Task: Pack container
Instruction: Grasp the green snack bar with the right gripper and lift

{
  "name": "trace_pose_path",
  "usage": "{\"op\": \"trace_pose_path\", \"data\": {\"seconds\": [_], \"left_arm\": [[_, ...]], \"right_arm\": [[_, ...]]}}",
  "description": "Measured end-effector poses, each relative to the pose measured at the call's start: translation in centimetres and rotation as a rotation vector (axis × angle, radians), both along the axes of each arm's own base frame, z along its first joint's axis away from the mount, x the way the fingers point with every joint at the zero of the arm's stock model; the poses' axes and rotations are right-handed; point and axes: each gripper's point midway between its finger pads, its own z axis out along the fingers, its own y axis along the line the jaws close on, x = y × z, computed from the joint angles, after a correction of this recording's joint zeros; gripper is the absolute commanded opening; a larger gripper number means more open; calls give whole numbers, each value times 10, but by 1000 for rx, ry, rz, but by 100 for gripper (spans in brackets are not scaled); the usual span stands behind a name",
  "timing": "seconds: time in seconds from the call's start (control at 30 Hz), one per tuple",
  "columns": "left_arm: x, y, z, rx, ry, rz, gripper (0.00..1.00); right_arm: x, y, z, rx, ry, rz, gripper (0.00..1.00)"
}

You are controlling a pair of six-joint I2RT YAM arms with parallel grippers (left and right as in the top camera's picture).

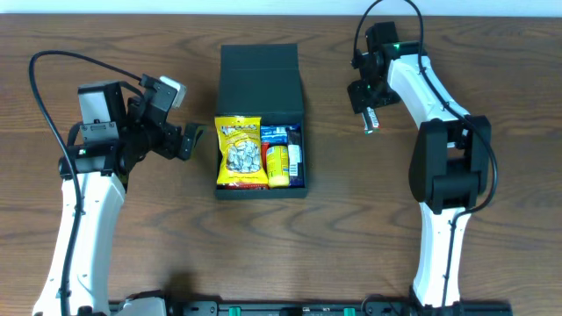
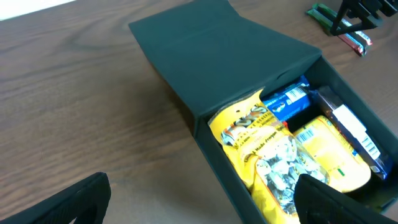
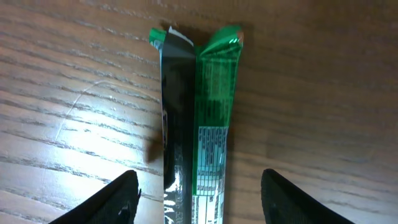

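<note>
While the matte black square cardboard box with a hinged flap lid [image 1: 261, 68] sits in the middle of the brown wood-grain worktop [image 1: 105, 35], its lid lies folded back flat on the far side and the inside is on show. A crinkled yellow snack bag with a clear window [image 1: 241, 151] fills the left half of the box. Beside it lie a blue packet [image 1: 274, 133] and a smaller yellow packet [image 1: 278, 167], and a dark packet with a white label [image 2: 348, 124] is wedged against the right wall.

The left arm's fingers [image 2: 81, 199] are spread wide apart and hold nothing. In the overhead view they hang just beside the box's left wall, apart from it, and the left wrist view looks between them onto the near corner of the box and the yellow bag.

The right arm's fingers [image 3: 118, 199] stand well to the right of the box, low over the worktop. They are apart and straddle a slim foil-wrapped bar, black on one side and green on the other [image 3: 214, 93], which lies flat on the wood. Bare wood shows between each finger and the wrapper, so they are not touching it. The near end of the bar runs out of the right wrist view between the fingers.
</note>
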Motion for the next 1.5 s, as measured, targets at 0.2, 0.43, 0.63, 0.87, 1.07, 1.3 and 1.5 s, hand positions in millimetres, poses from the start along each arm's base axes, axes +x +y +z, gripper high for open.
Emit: {"op": "trace_pose_path", "data": {"seconds": [0.2,0.43,0.63,0.87,1.07,1.3,1.5], "left_arm": [[1,0,1,0,-3,0,95],[1,0,1,0,-4,0,95],[1,0,1,-1,-4,2,95],[1,0,1,-1,-4,2,95],[1,0,1,-1,-4,2,95],[3,0,3,1,-19,2,95],[4,0,4,1,-24,2,95]], "right_arm": [[4,3,1,16,-14,3,62],[3,5,-4,24,-6,5,60],[1,6,-13,29,14,10,46],[0,5,-13,30,17,1,22],[-5,7,-13,46,42,-34,14],[-15,13,8,63,99,-86,8],[-9,40,65,90,57,-114,3]]}}
